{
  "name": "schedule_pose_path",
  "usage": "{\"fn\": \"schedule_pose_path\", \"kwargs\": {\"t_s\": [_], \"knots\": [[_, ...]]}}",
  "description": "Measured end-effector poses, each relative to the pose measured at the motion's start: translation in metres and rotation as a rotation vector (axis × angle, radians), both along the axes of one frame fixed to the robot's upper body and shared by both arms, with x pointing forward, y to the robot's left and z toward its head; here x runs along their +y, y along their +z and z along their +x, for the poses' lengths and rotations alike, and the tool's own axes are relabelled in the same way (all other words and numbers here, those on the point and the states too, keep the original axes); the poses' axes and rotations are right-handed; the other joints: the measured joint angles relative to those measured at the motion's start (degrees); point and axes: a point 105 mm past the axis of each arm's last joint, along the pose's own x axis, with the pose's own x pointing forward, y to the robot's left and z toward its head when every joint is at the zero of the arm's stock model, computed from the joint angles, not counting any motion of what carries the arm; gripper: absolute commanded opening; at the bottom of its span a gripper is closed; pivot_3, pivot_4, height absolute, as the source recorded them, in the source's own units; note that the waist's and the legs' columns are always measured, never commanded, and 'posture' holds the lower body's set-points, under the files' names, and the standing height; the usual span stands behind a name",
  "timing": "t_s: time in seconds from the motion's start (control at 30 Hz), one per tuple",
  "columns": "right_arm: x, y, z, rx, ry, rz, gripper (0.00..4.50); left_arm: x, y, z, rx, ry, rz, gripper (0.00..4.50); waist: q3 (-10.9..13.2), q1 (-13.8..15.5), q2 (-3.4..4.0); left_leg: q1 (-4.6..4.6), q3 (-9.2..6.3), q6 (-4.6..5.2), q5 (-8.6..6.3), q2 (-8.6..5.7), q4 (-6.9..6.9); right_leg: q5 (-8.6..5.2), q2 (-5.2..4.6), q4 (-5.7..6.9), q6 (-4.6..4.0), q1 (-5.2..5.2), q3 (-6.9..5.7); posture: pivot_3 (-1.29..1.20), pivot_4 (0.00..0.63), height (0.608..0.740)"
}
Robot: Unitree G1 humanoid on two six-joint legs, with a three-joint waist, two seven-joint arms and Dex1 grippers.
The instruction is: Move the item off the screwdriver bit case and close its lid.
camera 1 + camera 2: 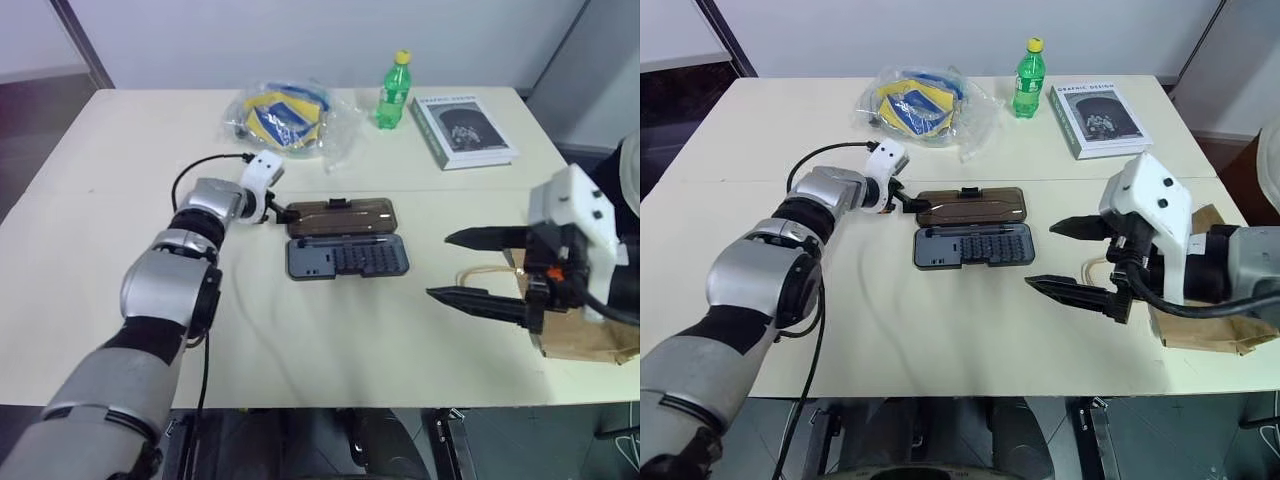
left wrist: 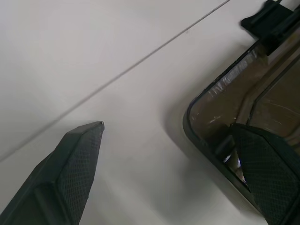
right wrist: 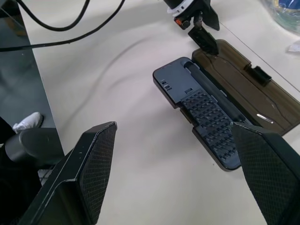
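Case point(image 1: 974, 245), dark grey, lies open mid-table, bits up; its brown lid point(image 1: 971, 206) lies flat on the far side, nothing on either. My left gripper point(image 1: 902, 199) sits at the lid's left end, fingers wide, one fingertip over that corner, placed, I judge, to tip it shut. Paper bag point(image 1: 1202, 325) rests near the table's right edge, behind my right gripper point(image 1: 1070, 256), which hangs spread and empty. Bare table surrounds the case; book point(image 1: 1097, 119), bottle point(image 1: 1029, 79) and plastic bag point(image 1: 920, 105) stand well back.

Both end effectors point(image 1: 272, 210) point(image 1: 1068, 258) — fingers apart
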Motion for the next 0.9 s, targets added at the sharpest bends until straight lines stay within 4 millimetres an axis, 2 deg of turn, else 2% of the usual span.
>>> {"fn": "schedule_pose_path", "kwargs": {"t_s": [0.2, 0.33, 0.5, 0.77, 0.9], "knots": [[0.003, -0.007, 0.001, 0.016, 0.035, -0.005, 4.02, -0.003, 0.004, -0.005, 0.102, 0.043, -0.013, 4.50, 0.00, -0.01, 0.00, 0.00, -0.01, 0.00, 0.00, 0.00, 0.01, 0.00, 0.00, 0.00, 0.00, 0.00, -0.01, 0.00, 0.150, 0.737], [0.004, -0.009, 0.003, 0.007, 0.043, -0.010, 4.10, -0.006, 0.004, -0.009, 0.147, 0.059, -0.016, 2.68, 0.00, -0.09, 0.00, 0.01, -0.01, 0.00, 0.00, 0.00, 0.02, 0.00, 0.00, 0.01, 0.00, 0.00, 0.00, 0.00, 0.150, 0.737], [0.004, -0.009, 0.006, 0.000, 0.046, -0.009, 4.10, -0.011, 0.006, -0.011, 0.165, 0.052, -0.020, 0.03, 0.00, -0.02, 0.01, 0.01, -0.02, 0.00, 0.00, 0.00, 0.05, 0.00, 0.00, 0.01, 0.00, 0.02, 0.00, 0.00, 0.150, 0.737], [0.004, -0.013, 0.004, 0.016, 0.047, -0.007, 4.10, -0.011, 0.009, -0.012, 0.172, 0.040, 0.020, 0.03, -0.02, -0.33, 0.01, 0.06, -0.02, 0.00, 0.00, 0.01, 0.05, 0.00, 0.02, 0.03, 0.00, 0.07, 0.01, 0.00, 0.150, 0.737], [0.004, -0.015, 0.002, 0.027, 0.045, -0.004, 4.10, -0.001, 0.010, -0.016, 0.203, 0.045, 0.051, 0.03, -0.02, -0.53, 0.01, 0.08, -0.02, 0.00, 0.00, 0.01, 0.05, 0.00, 0.04, 0.03, 0.00, 0.06, 0.01, 0.00, 0.150, 0.737]]}}
